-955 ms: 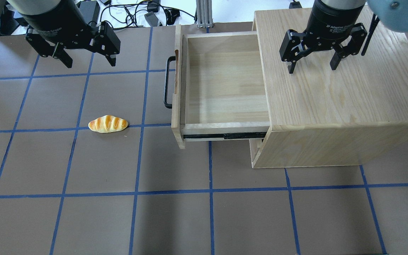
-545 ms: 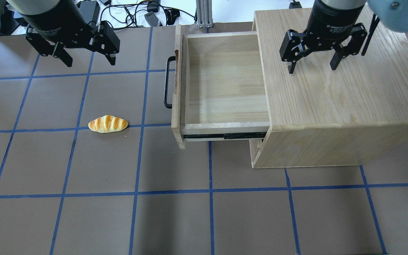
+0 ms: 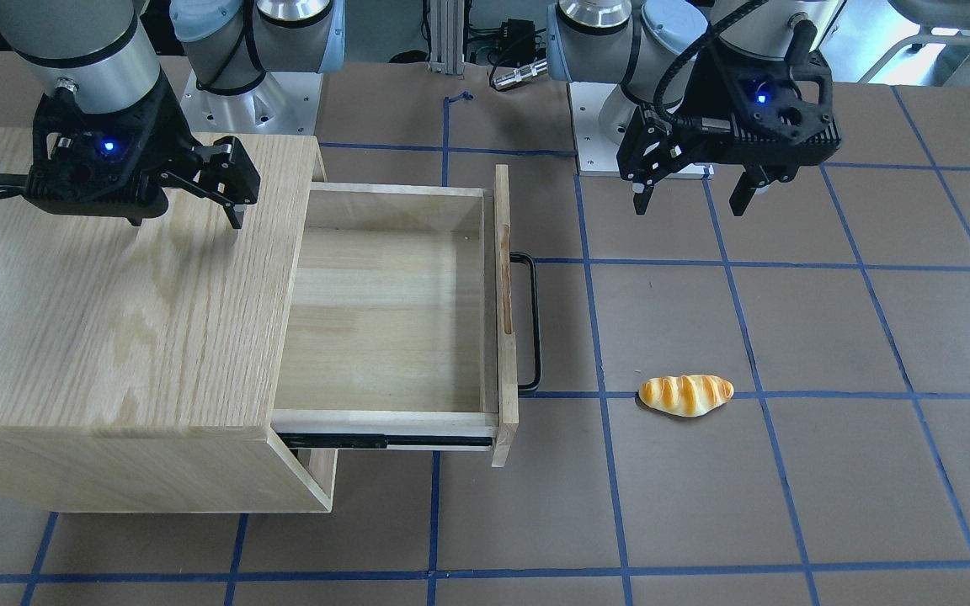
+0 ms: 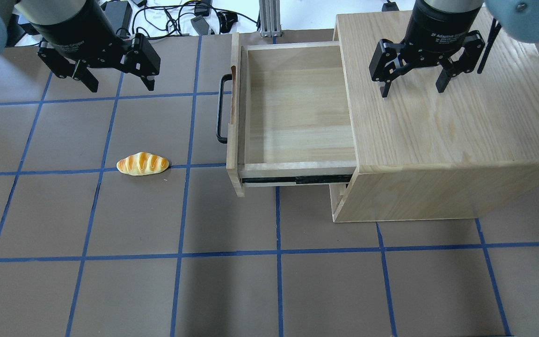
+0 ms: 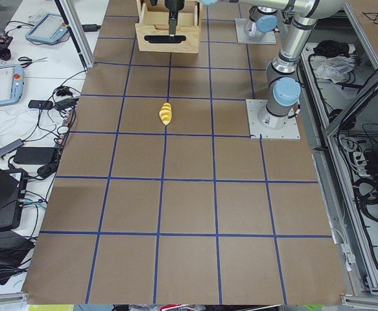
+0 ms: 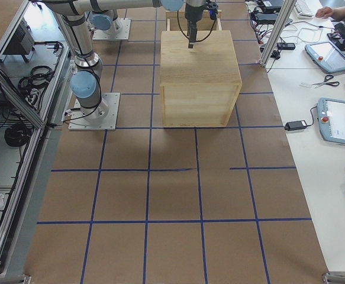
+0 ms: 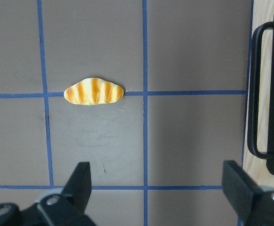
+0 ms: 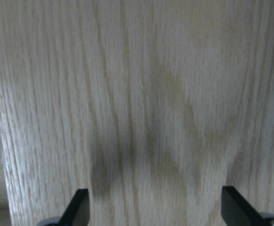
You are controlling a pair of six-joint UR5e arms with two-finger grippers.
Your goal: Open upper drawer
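Observation:
The upper drawer (image 4: 297, 112) is a shallow pale-wood box, pulled far out of the oak cabinet (image 4: 447, 131) toward the left, and it is empty. Its black bar handle (image 4: 221, 107) stands free on the front panel. My left gripper (image 4: 120, 86) is open and empty, above the table, left of the handle and apart from it. My right gripper (image 4: 412, 91) is open and empty above the cabinet top. In the front-facing view the drawer (image 3: 384, 320), left gripper (image 3: 689, 206) and right gripper (image 3: 186, 220) show the same. The left wrist view shows the handle (image 7: 263, 94).
A toy bread roll (image 4: 142, 164) lies on the brown table left of the drawer, on a blue tape line; it also shows in the left wrist view (image 7: 93, 91). Cables and a metal post lie beyond the table's far edge.
My left gripper has barely moved. The drawer, the right gripper and the bread roll have not moved.

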